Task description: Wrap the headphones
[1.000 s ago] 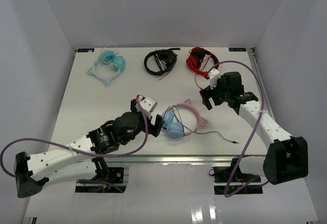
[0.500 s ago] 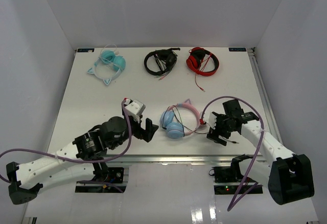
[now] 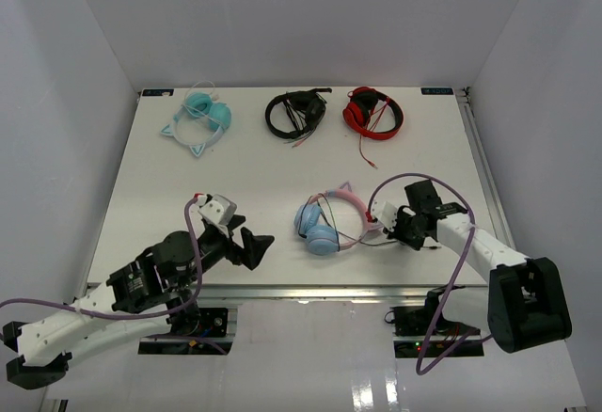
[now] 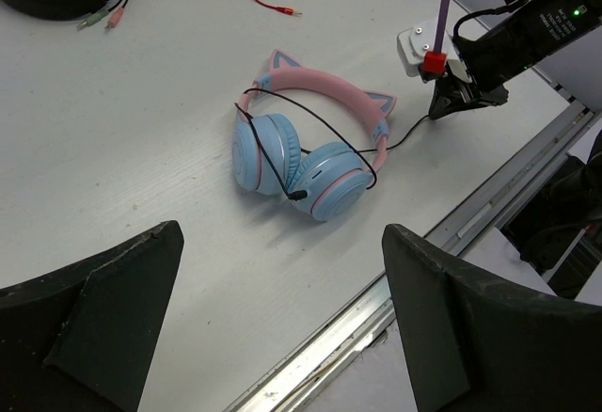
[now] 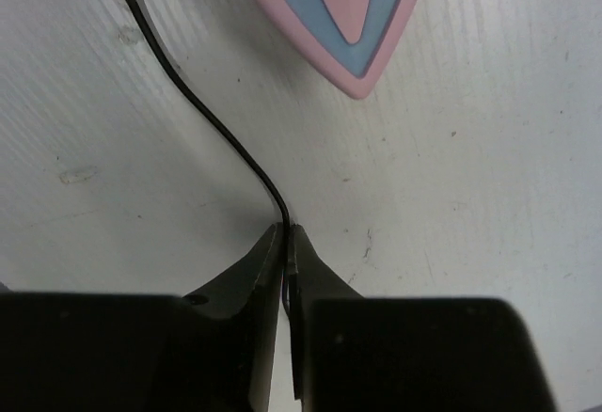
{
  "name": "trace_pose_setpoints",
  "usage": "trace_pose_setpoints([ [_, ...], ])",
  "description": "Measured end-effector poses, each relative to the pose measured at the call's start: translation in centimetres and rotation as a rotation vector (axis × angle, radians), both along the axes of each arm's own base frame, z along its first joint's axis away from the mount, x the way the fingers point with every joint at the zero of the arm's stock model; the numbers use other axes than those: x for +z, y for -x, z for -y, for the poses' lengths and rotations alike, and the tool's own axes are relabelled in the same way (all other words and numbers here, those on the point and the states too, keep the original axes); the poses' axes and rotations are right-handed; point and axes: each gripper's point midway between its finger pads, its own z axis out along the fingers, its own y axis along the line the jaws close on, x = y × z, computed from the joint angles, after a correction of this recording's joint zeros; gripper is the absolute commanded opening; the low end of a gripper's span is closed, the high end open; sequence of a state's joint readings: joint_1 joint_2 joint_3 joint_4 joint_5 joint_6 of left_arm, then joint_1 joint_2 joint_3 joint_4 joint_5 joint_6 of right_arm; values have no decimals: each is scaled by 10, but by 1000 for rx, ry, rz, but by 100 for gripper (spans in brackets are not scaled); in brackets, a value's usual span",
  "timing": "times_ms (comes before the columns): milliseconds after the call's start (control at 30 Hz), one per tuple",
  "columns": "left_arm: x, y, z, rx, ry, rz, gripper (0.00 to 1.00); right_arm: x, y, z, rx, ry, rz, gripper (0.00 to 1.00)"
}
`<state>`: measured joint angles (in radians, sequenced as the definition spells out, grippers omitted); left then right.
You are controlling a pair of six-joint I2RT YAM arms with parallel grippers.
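The headphones (image 3: 326, 227) lie near the table's front middle: light blue ear cups, a pink cat-ear headband (image 4: 320, 83) and a thin dark cable (image 5: 202, 116) looped over them and trailing right. My right gripper (image 3: 391, 229) is down on the table just right of the headband, shut on the cable. In the right wrist view its fingertips (image 5: 285, 235) pinch the cord, with a pink cat ear (image 5: 353, 26) just above. My left gripper (image 3: 250, 237) hangs open and empty to the left of the headphones; in its wrist view the headphones lie beyond the open fingers.
Along the back of the table lie teal cat-ear headphones (image 3: 200, 118), black headphones (image 3: 294, 113) and red headphones (image 3: 373, 111) with a trailing red cord. A metal rail (image 3: 329, 290) runs along the table's front edge. White walls enclose the sides and back.
My right arm came forward from the back right down to the cable and closed on it. My left arm drew back leftward, away from the headphones, staying open.
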<state>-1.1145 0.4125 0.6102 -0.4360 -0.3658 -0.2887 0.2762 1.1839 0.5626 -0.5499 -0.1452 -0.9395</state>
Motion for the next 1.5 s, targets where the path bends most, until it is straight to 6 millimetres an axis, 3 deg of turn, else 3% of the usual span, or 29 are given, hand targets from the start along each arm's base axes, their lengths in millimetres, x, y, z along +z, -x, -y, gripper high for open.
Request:
trace_pose_setpoints([
  [100,3,0,-3,9,12,6,98,10,-1,1,26,13,23,8],
  [167,1,-1,-3,12,10,5,98,34,-15,-2,80,27,131,8],
  [300,-4,-1,-3,15,-2,-3,98,93,-49,-25,219,30,350,8],
  [400,-4,-1,-4,19,-2,-4,98,106,-64,-45,335,54,431,9],
  [533,-4,-2,-5,28,0,-3,98,97,-62,-89,557,87,471,9],
  [700,-3,-5,-7,47,1,1,98,65,-45,-138,812,116,462,9],
  [867,-2,-5,-9,55,6,5,98,42,-30,-160,946,149,450,10],
  [1067,-2,-6,-10,59,8,7,98,41,-32,-175,988,146,498,10],
  [1500,-1,-6,-10,60,9,8,98,44,-13,-197,992,-17,447,17],
])
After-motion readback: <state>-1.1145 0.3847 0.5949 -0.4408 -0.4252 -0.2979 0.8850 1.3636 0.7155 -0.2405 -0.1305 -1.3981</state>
